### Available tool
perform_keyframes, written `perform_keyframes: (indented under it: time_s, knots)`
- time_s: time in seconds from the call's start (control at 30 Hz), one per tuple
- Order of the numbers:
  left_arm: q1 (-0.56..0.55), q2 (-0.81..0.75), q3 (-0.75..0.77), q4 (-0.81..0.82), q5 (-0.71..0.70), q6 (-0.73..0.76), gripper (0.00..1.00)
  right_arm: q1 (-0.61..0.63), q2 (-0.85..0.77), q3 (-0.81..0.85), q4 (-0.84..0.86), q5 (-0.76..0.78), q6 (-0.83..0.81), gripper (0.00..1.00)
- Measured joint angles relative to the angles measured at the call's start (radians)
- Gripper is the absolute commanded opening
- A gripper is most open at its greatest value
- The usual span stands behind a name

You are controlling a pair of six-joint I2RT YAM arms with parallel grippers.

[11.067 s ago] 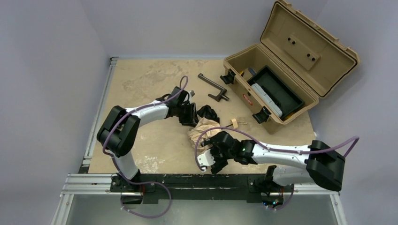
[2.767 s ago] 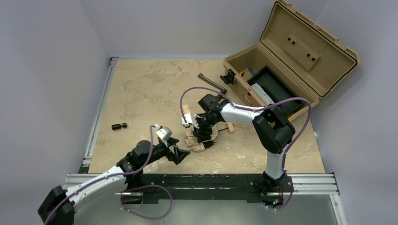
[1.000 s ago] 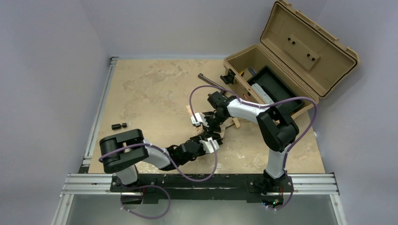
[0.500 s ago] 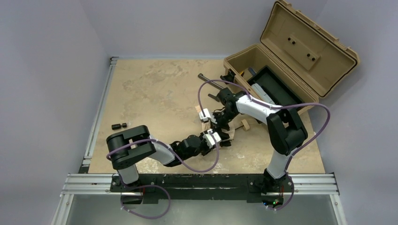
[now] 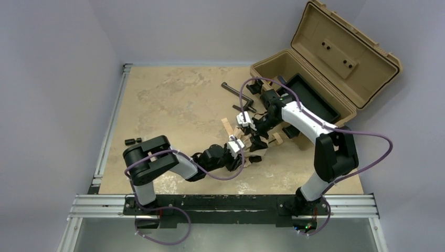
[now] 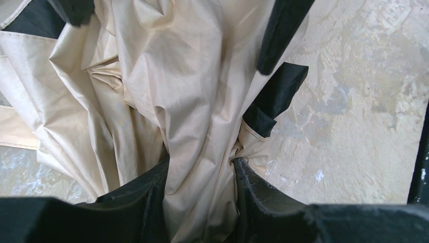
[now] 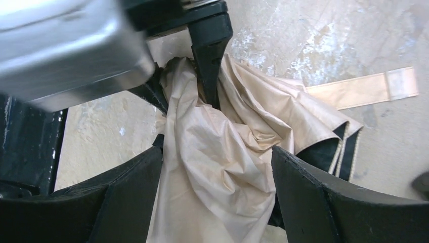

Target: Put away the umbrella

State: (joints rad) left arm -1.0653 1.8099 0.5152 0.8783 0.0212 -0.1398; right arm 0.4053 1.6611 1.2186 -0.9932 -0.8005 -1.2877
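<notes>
The umbrella [image 5: 244,143] lies crumpled on the table just left of the open case, its beige canopy [image 6: 177,91] bunched in folds with black edges. Its pale wooden handle [image 5: 276,137] points toward the case. My left gripper [image 6: 200,200] is shut on a fold of the canopy, which is squeezed between both pads. From the far side, my right gripper [image 7: 217,187] stands open with its jaws wide, straddling a loose bulge of the canopy [image 7: 217,167]. In the top view the left gripper [image 5: 242,151] and right gripper [image 5: 253,136] meet over the umbrella.
The tan hard case [image 5: 336,58] stands open at the back right, a dark tray [image 5: 312,100] inside it. A dark L-shaped bar [image 5: 236,94] lies just left of the case. A small black part [image 5: 134,140] sits near the table's left edge. A beige strap [image 7: 364,88] trails on the table.
The left gripper has shifted toward the front of the table, and the right gripper toward the back. The left gripper has closed on the canopy. The right gripper's jaws have closed a little.
</notes>
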Motion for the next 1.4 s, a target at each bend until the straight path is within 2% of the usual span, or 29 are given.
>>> perform_keyframes:
  time_s: [0.17,0.37,0.47,0.6,0.7,0.83,0.97,1.1,1.23,1.3,1.4]
  knots:
    - [0.032,0.023,0.019,0.006,0.061,-0.072,0.00,-0.027,-0.103,-0.012,0.020,-0.012,-0.027,0.78]
    - [0.080,0.048,0.038,0.011,0.159,-0.187,0.00,-0.053,-0.363,-0.158,0.135,-0.090,-0.110,0.96]
    - [0.103,0.072,0.055,0.021,0.217,-0.245,0.00,-0.063,-0.434,-0.219,0.145,-0.116,-0.209,0.99]
    - [0.129,0.108,0.088,0.024,0.301,-0.312,0.00,-0.065,-0.446,-0.298,0.135,-0.098,-0.360,0.99]
    - [0.150,0.133,0.113,0.022,0.364,-0.353,0.00,-0.061,-0.417,-0.334,0.149,-0.056,-0.398,0.99]
    - [0.176,0.157,0.142,0.006,0.430,-0.401,0.00,-0.023,-0.385,-0.396,0.247,0.042,-0.382,0.99]
    - [0.196,0.169,0.159,-0.012,0.475,-0.429,0.00,0.069,-0.373,-0.481,0.378,0.160,-0.294,0.97]
    - [0.209,0.175,0.171,-0.023,0.504,-0.452,0.00,0.126,-0.335,-0.541,0.501,0.259,-0.197,0.86]
    - [0.216,0.175,0.175,-0.033,0.521,-0.465,0.00,0.131,-0.278,-0.563,0.615,0.333,-0.119,0.59]
    - [0.223,0.167,0.175,-0.047,0.527,-0.474,0.07,0.140,-0.269,-0.563,0.626,0.349,-0.084,0.45]
    - [0.248,0.136,0.165,-0.074,0.541,-0.492,0.24,0.152,-0.246,-0.558,0.639,0.357,-0.058,0.26]
